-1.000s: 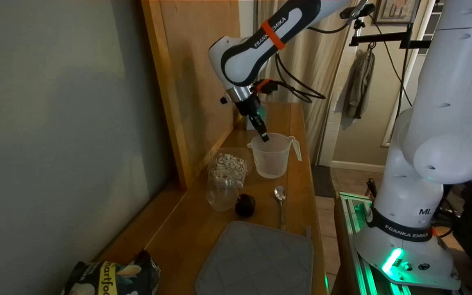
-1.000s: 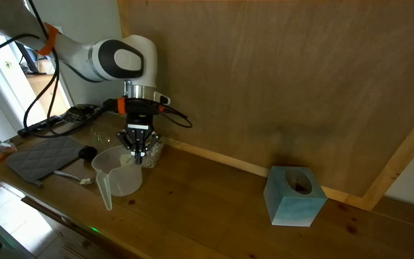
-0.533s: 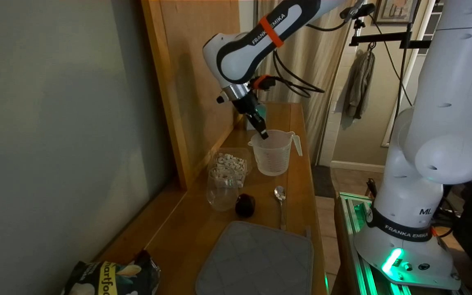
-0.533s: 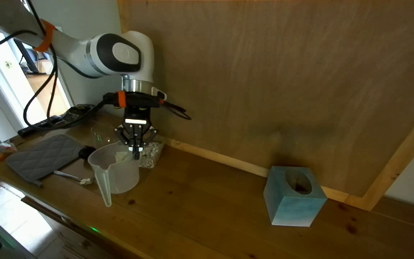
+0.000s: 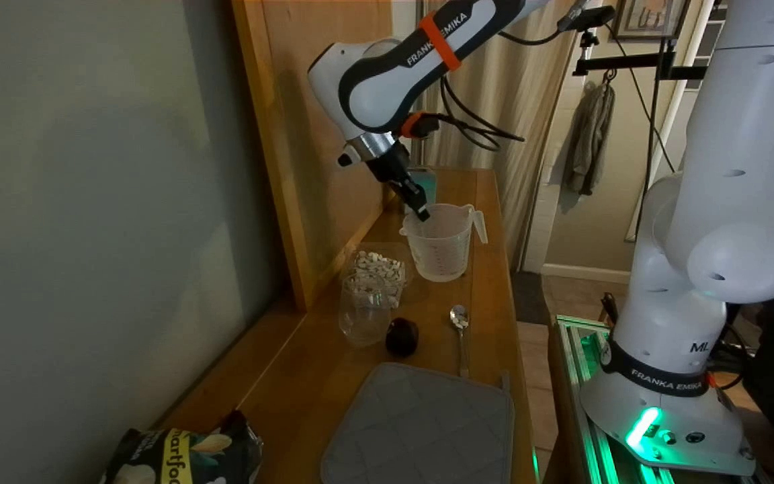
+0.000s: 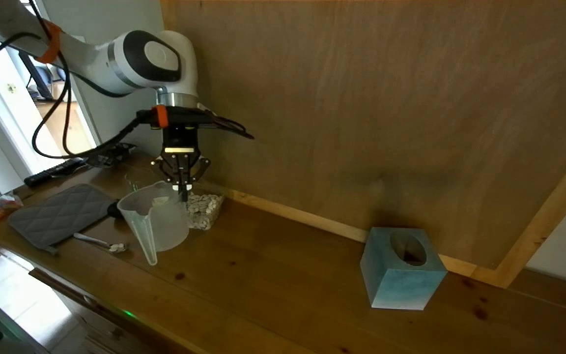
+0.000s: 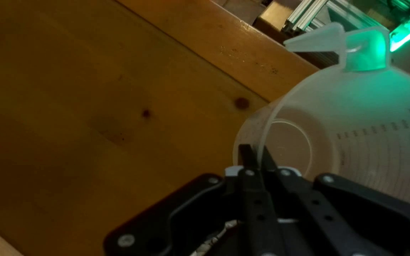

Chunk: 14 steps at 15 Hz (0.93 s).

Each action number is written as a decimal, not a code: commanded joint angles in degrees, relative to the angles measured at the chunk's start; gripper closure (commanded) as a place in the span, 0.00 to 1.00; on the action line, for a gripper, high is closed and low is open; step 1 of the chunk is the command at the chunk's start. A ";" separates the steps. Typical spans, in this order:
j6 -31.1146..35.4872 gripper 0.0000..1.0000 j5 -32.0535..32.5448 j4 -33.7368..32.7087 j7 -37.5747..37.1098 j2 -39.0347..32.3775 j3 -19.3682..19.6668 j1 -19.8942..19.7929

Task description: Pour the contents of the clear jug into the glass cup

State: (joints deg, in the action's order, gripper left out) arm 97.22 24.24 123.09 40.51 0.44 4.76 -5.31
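Wooden counter (image 6: 288, 285), clear jug (image 5: 441, 254), gripper (image 7: 257, 156) pinching its rim, glass cup (image 5: 363, 324) near

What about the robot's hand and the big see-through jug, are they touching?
Touching. The wrist view shows the hand pinching the clear jug by its rim: one finger is inside, the other outside, with the wall between them.

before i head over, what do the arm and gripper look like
The arm is white with black trim, FRANKA EMIKA lettering and a green light low down. An orange band wraps it and black cables hang in loops. A silver collar sits above the black gripper, which has slim fingers and round screw heads.
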 commanded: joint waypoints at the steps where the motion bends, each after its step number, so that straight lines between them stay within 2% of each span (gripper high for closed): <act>1: -4.49 0.99 4.03 -2.57 0.19 -0.94 -1.91 2.15; 14: -11.25 0.99 11.91 -8.33 -0.34 -9.10 -7.07 7.02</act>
State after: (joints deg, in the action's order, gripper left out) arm 89.08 33.63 118.11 40.14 -5.46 -1.51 0.75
